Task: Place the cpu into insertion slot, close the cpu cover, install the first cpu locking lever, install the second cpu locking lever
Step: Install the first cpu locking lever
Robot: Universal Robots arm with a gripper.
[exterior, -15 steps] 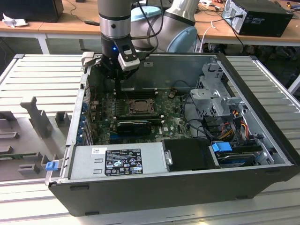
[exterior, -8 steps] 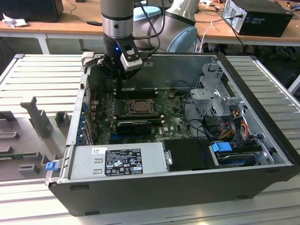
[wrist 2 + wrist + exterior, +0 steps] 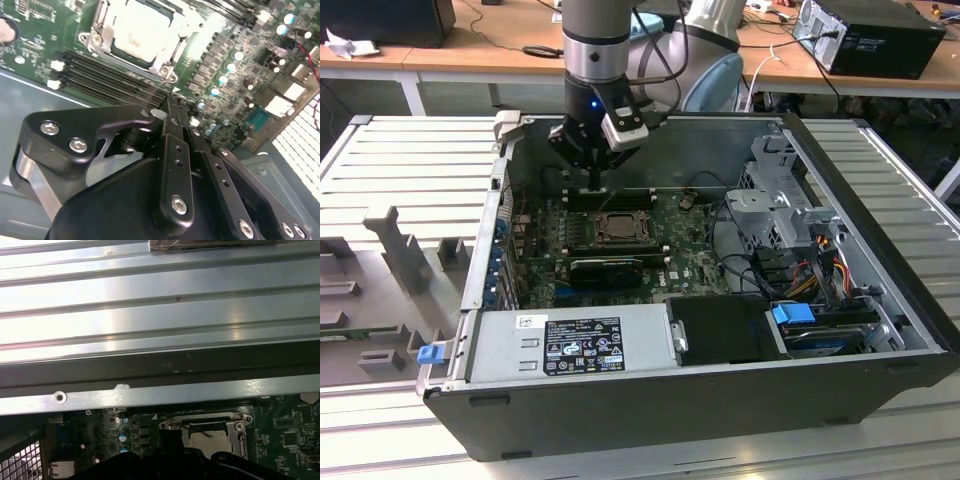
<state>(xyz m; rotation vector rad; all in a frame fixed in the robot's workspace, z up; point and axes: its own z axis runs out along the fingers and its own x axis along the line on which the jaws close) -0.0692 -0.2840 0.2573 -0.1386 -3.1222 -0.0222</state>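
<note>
One arm works here. Its tool (image 3: 592,180) hangs inside the open computer case (image 3: 720,400), low over the motherboard (image 3: 690,265). In the second wrist view its fingertips meet with nothing between them.

The cpu (image 3: 142,30) lies flat in the insertion slot (image 3: 617,228), pale face up. The cpu cover (image 3: 176,50) appears to be down around it as a metal frame. Whether either locking lever is latched I cannot tell, as the thin wires along the frame are too faint to follow.

The relation that matters is that the tool is not over the socket but just beside it. It sits above the bank of black memory slots (image 3: 107,75), which runs between the fingertips and the near edge of the cover. In the exterior view the socket lies just nearer the camera than the tool and slightly toward that view's right. The case stands on a ribbed metal desk (image 3: 410,160).
</note>
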